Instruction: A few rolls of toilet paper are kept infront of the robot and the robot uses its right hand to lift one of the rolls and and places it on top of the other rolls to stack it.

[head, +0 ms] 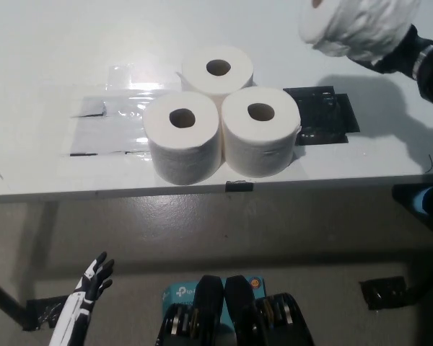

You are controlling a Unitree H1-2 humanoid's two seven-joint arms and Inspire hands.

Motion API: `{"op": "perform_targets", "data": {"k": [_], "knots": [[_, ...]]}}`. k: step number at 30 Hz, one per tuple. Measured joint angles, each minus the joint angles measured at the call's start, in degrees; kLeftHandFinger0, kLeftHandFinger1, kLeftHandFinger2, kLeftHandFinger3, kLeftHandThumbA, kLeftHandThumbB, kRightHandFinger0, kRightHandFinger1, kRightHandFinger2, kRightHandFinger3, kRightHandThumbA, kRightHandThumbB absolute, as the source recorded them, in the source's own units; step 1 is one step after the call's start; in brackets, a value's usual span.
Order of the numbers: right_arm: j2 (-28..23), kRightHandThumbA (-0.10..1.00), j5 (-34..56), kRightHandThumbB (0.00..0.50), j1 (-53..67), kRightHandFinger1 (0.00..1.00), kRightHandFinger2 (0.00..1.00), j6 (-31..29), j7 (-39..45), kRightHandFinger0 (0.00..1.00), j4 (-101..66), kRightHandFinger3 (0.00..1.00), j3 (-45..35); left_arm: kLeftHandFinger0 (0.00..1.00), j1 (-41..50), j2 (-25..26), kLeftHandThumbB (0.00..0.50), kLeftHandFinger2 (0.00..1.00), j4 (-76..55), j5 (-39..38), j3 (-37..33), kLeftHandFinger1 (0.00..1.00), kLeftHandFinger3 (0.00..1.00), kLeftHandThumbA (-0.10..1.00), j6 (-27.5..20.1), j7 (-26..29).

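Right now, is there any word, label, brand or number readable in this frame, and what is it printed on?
Teal box on the floor below the table edge: a white logo mark shows, partly hidden by the robot's body but recognizable as TP-Link.
Black patch on the table: no legible text.
Three standing toilet paper rolls and the lifted roll in the right hand: no print.
Nothing else carries text.

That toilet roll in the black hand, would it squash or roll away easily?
Probably soft: the lifted roll looks puffy and rumpled in the right hand. Likely light, since one hand carries it. It's tilted sideways; set down like that, it might roll.
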Motion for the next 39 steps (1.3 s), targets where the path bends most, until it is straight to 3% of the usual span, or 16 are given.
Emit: {"op": "perform_targets", "data": {"k": [4,8,13,16,21,22,26,30,39], "knots": [[1.7,0.82,-1.1,0.075,-0.8,0.00,0.00,-0.2,-2.0,0.00,0.2,0.00,2.7,1.00,0.0,0.0,0.186,1.00,0.0,0.1,0.0,1.00,1.00,1.00,0.0,0.0],[3.6,0.82,-2.7,0.092,-1.3,0.00,0.00,-0.4,-4.4,0.00,0.3,0.00,5.8,1.00,0.1,0.0,0.214,1.00,0.0,0.1,-0.1,1.00,1.00,1.00,0.0,0.0],[5.0,0.77,-5.0,0.089,-1.6,0.00,0.00,-0.8,-7.0,0.00,0.4,0.00,9.2,1.00,0.1,0.0,0.191,1.00,-0.2,0.1,-0.1,1.00,1.00,1.00,0.1,0.0],[5.4,0.73,-5.8,0.130,-1.7,0.00,0.00,-1.2,-8.7,0.00,0.9,0.20,10.3,1.00,0.1,0.0,0.182,1.00,-0.3,0.2,-0.2,1.00,1.00,1.00,0.2,0.0],[6.2,0.72,-7.8,0.104,-1.8,0.00,0.00,-2.7,-11.6,0.00,2.1,0.06,12.8,1.00,0.1,0.0,0.190,1.00,-0.5,0.3,-0.3,1.00,1.00,1.00,0.4,0.0],[6.3,0.71,-8.2,0.099,-1.8,0.00,0.00,-3.1,-12.1,0.00,2.3,0.11,13.3,1.00,0.1,0.0,0.189,1.00,-0.6,0.3,-0.3,1.00,1.00,1.00,0.5,0.0],[6.7,0.75,-9.4,0.110,-2.1,0.00,0.00,-3.9,-13.6,0.00,2.6,0.07,14.3,1.00,0.1,0.0,0.192,1.00,-1.1,0.5,-0.3,1.00,1.00,1.00,0.6,0.0],[6.8,0.81,-11.3,0.095,-2.9,0.00,0.00,-5.1,-14.7,0.00,2.7,0.11,17.0,1.00,0.1,0.0,0.194,1.00,-1.1,0.6,-0.3,1.00,1.00,1.00,0.6,0.0],[6.8,0.82,-16.4,0.028,-3.9,0.00,0.00,-8.3,-16.9,0.00,3.6,0.00,23.9,1.00,0.1,0.0,0.214,1.00,-1.9,0.9,-0.3,1.00,1.00,1.00,1.5,0.0]]}}
